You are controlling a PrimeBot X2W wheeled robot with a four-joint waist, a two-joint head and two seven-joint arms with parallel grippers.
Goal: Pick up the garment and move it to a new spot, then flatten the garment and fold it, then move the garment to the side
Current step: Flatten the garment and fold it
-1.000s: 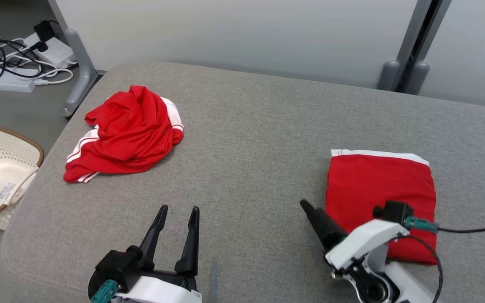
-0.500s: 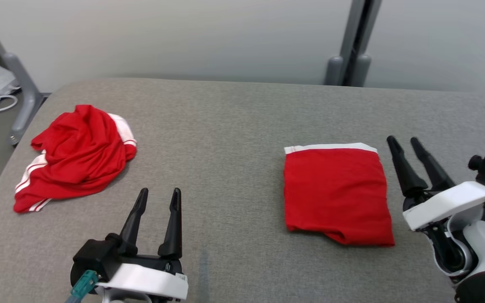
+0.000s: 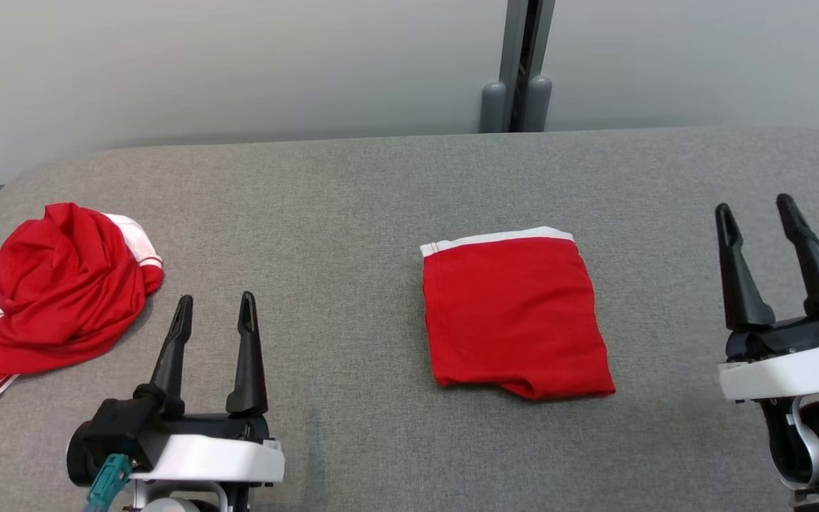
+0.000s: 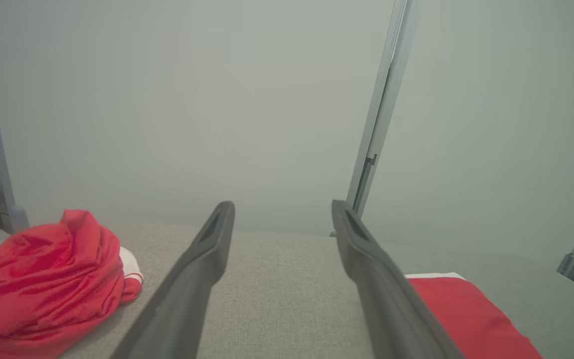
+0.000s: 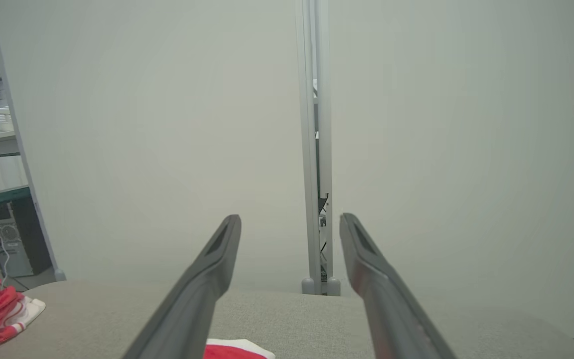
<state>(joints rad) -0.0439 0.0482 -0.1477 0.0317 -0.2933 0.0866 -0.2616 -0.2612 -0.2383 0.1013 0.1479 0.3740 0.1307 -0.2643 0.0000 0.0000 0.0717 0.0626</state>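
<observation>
Our left gripper [image 3: 215,297] and right gripper [image 3: 753,203] hung spread wide, empty; we judged the folded garment [image 3: 516,313] done, the crumpled garment [image 3: 54,284] untouched.

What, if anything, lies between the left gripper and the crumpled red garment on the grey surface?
Nothing visible. The left gripper stands open beside the crumpled garment, with bare grey surface between them. The folded garment lies on its other side, out of the way.

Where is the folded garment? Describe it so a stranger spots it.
On the grey table, look right of centre. The folded garment is a flat red rectangle with a white band along its far edge, unlike the crumpled red heap at the left end.
</observation>
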